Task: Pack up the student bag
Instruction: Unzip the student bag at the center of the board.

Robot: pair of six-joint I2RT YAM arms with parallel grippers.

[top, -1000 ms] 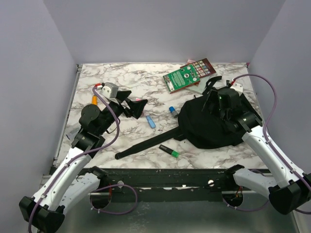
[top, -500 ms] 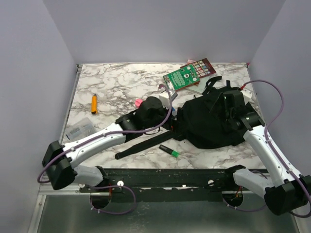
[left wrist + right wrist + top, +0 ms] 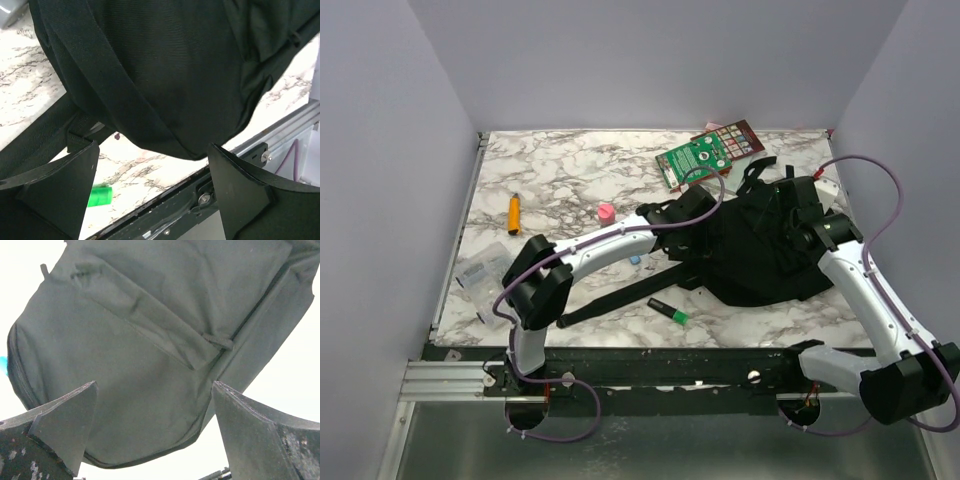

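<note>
The left tool (image 3: 151,147) and the right tool (image 3: 154,385) both hang with fingers apart over the student bag (image 3: 760,265), which lies at the surface's (image 3: 560,170) 3 o'clock side.

1. The backpack (image 3: 165,75) overruns the left wrist view's top and right edges.
2. A finger (image 3: 60,185) of the left gripper (image 3: 152,146) covers part of the green marker (image 3: 100,196).
3. The clear packet (image 3: 485,268) at the table (image 3: 570,170)'s left is too small to identify.
</note>
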